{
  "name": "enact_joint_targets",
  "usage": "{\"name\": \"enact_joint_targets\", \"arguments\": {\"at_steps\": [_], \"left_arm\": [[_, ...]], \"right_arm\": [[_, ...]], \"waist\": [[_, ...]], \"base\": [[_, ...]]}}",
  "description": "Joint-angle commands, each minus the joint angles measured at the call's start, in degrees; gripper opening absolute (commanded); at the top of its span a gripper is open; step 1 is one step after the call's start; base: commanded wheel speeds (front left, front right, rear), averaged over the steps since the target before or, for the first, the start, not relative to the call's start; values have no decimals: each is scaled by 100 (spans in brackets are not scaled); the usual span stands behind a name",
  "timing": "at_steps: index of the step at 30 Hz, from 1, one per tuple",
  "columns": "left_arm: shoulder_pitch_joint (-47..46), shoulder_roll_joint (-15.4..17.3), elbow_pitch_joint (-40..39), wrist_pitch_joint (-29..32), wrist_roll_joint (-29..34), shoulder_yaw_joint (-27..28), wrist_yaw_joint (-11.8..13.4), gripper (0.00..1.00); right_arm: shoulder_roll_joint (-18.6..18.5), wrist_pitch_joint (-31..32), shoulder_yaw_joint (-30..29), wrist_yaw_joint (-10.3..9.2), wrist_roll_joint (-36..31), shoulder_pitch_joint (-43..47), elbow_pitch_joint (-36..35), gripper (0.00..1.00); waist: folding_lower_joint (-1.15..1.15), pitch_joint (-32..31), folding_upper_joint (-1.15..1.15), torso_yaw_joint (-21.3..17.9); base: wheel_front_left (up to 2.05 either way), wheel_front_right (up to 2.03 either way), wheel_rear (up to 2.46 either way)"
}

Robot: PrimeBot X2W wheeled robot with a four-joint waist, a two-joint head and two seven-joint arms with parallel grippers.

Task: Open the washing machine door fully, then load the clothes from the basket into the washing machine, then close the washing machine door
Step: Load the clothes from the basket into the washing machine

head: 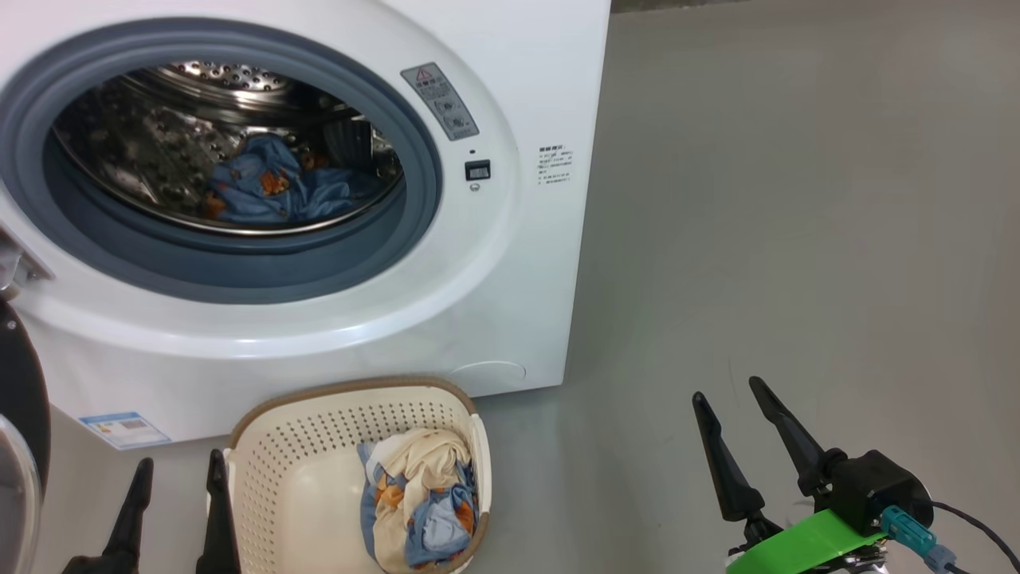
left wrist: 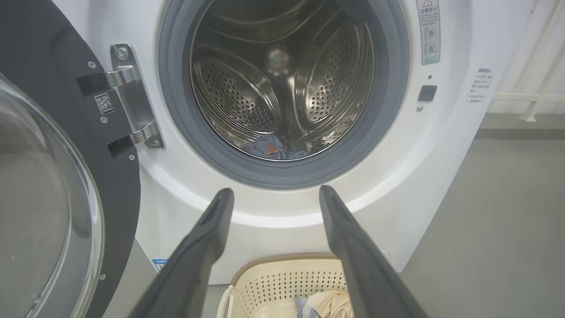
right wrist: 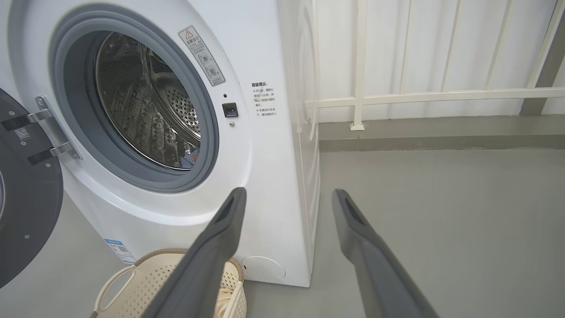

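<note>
Grey concrete floor (head: 797, 199), white railing (right wrist: 441, 95) behind. Washing machine (head: 518, 279) stands with the washing machine door (left wrist: 44, 44) swung wide on its left hinge. Blue printed garment (head: 271, 187) lies low in the steel drum (left wrist: 238, 92). Basket (head: 319, 446) sits on the floor just before the machine, clothes (head: 418, 494) bunched at its right end. Left gripper (head: 180, 457) just left of the basket, fingers spread, empty. Right gripper (head: 727, 387) well off to the right, fingers spread, empty.
</note>
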Motion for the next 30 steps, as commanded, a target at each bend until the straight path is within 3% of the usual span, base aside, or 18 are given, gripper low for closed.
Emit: {"name": "enact_joint_targets", "arguments": {"at_steps": [1, 20, 30], "left_arm": [[-210, 39, -125, -36, -6, 172, 27, 100], [-1722, 77, 771, -36, -79, 71, -327, 100], [-2893, 298, 1962, -36, -40, 4, -545, 100]], "right_arm": [[9, -27, 109, 9, -2, -106, -167, 100], [11, -27, 68, 9, -14, -612, -343, 100], [11, -27, 42, 9, -13, -955, -525, 100]], "waist": [[0, 80, 0, 3], [0, 1392, 0, -188], [0, 2369, 0, -544]], "base": [[0, 0, 0], [0, 0, 0], [0, 0, 0]]}}
